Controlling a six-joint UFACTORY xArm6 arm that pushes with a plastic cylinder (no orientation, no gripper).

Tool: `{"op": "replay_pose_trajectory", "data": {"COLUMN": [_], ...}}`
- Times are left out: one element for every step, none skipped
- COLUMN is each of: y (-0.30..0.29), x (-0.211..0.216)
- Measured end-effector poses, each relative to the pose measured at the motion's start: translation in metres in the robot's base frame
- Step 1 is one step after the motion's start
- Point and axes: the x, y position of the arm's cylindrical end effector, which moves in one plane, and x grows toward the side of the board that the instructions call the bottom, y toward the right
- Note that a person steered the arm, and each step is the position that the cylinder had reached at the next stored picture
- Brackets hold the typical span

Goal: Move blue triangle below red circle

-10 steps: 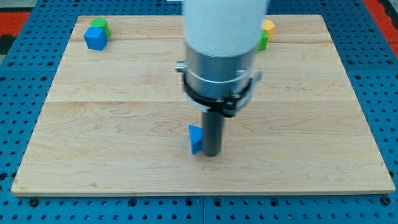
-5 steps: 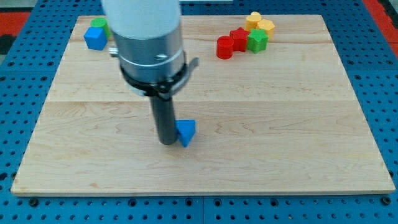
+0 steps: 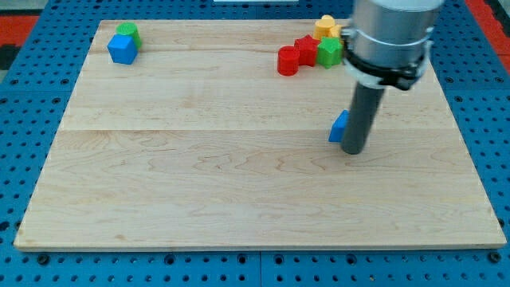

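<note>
Wooden bench (image 3: 159, 159) planks fill the view over a blue pegboard. At the top left sit a green block (image 3: 126, 32) and a blue cube (image 3: 122, 49). The red circle (image 3: 288, 60) lies top centre. The blue triangle (image 3: 339, 127), half hidden, sits down-right of it, touching the tip (image 3: 353, 150) on its left. The end effector is a bare rod, holding nothing. A leftward push from here could overshoot, or let the wedge slip off.

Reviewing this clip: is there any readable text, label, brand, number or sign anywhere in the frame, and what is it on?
None: no text, label, brand, number or sign can be read in the camera view.
The wooden board is plain.
The blue triangle, the red circle and the other blocks carry no markings.
The tool's grey collar and my tip, at the triangle's right, show none either.
</note>
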Motion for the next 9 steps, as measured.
{"op": "replay_pose_trajectory", "data": {"y": [0.014,-0.016,-0.02,-0.046,-0.066,-0.099,-0.11,-0.09,-0.072], "x": [-0.023,-0.041,-0.013,-0.03,-0.079,-0.114,-0.134,-0.095,-0.087]}}
